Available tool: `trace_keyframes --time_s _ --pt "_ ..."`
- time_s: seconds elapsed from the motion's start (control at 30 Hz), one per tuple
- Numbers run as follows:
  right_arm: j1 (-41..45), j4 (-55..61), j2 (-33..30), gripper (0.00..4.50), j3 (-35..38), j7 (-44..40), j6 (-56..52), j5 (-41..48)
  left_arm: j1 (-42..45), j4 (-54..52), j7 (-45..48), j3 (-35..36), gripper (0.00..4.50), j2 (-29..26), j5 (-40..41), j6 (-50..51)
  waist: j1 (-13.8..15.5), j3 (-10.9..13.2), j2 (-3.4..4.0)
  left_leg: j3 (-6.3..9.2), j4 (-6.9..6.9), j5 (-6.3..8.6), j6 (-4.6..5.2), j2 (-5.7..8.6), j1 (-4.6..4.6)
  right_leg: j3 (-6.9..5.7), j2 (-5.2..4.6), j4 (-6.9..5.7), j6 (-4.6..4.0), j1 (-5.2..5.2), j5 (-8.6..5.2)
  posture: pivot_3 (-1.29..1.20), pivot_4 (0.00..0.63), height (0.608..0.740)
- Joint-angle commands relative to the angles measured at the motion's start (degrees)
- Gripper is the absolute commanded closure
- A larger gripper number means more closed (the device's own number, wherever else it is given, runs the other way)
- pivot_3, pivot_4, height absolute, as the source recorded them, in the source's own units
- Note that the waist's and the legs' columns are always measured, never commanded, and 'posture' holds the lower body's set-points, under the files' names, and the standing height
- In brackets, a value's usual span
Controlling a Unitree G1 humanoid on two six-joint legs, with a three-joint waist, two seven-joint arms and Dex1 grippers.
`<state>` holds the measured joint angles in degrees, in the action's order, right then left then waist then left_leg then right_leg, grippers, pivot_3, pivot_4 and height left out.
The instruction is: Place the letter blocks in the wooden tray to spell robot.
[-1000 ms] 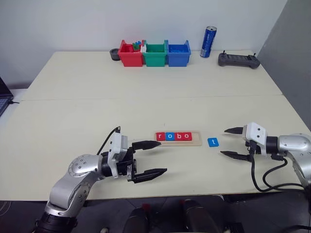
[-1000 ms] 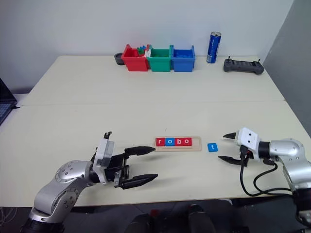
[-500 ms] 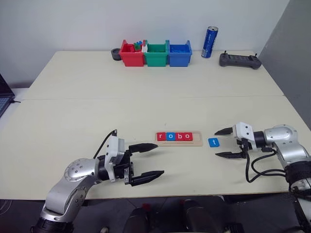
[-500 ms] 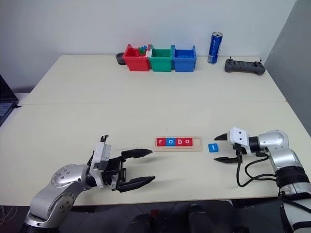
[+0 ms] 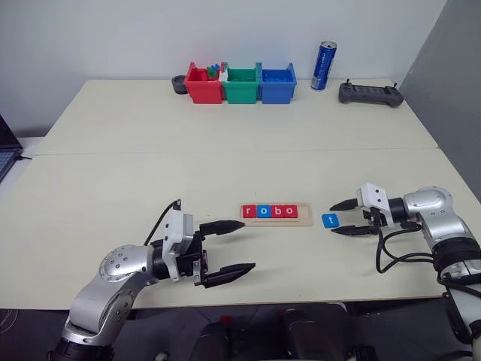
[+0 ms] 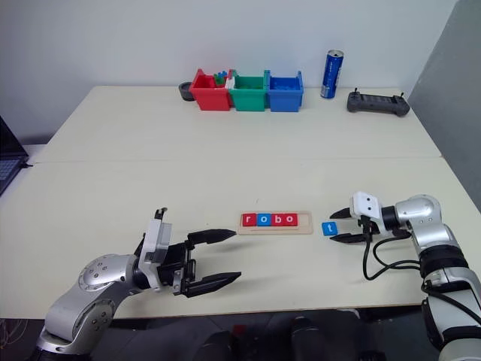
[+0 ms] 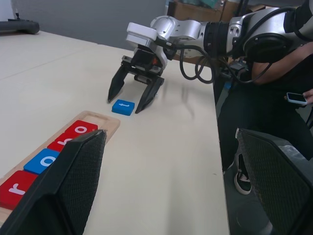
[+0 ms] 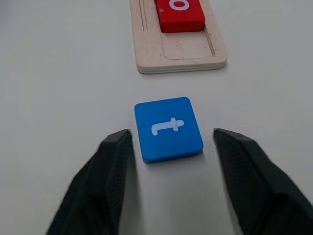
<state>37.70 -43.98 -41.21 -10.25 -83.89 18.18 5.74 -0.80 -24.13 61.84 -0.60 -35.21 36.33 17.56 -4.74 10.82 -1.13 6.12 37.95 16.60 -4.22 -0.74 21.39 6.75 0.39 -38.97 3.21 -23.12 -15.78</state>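
Working across the pale table, I have the wooden tray lying between my two arms, with four letter blocks seated in it reading r, o, b, o and the end slot nearest my right side bare; my left gripper hangs wide open and empty near the tray's other end; my right gripper straddles the blue t block, which lies flat on the table just beside the tray's bare end, my fingers on either side and not touching it; picking up the last letter is the step in hand, I judge; next I must pinch squarely on its sides, lift, and seat it after the second o.
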Motion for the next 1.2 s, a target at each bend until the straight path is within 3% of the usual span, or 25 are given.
trace_keyframes --time_s 0.03,0.23,0.5,0.8,1.2 --pt "0.0 -0.2 -0.1 2.98 0.1 -0.8 0.4 -0.9 0.3 -2.0 -0.2 1.1 0.0 -0.6 1.0 0.2 0.0 0.0 0.0 0.0 0.0 0.0 0.0 0.0 0.0 0.0 0.0 0.0 0.0 0.0 0.0 0.0 0.15 0.74" --pt "-0.2 2.9 -0.5 3.03 1.0 0.3 -0.2 0.1 0.0 -2.2 0.0 1.3 0.0 -0.6 1.1 0.5 0.0 0.0 0.0 0.0 0.0 0.0 0.0 0.0 -0.02 0.0 0.0 -0.01 0.0 0.01 0.0 0.0 0.15 0.74" --pt "1.1 13.5 1.4 3.03 0.7 -0.4 -8.6 3.0 0.5 -1.1 0.2 1.6 0.0 -0.6 0.6 0.2 0.0 0.0 0.01 0.02 -0.01 0.0 0.0 0.0 0.0 -0.01 0.0 -0.02 0.0 -0.01 0.0 0.0 0.15 0.74" --pt "6.9 5.3 6.3 3.03 -1.3 1.0 -5.3 -1.0 -1.0 -3.4 -1.1 2.3 0.0 -1.0 1.2 0.9 0.1 0.0 0.02 0.07 -0.01 0.0 0.0 0.0 0.03 -0.07 -0.03 -0.01 -0.01 -0.03 0.0 0.0 0.15 0.74" --pt "10.3 -3.0 7.9 3.03 -2.5 0.4 1.0 -4.4 -4.1 -6.5 -2.9 3.4 0.0 -1.7 1.9 1.3 0.0 0.0 0.02 0.08 -0.03 0.0 0.0 0.02 0.03 -0.1 -0.06 -0.03 -0.01 -0.04 0.0 0.0 0.15 0.74"
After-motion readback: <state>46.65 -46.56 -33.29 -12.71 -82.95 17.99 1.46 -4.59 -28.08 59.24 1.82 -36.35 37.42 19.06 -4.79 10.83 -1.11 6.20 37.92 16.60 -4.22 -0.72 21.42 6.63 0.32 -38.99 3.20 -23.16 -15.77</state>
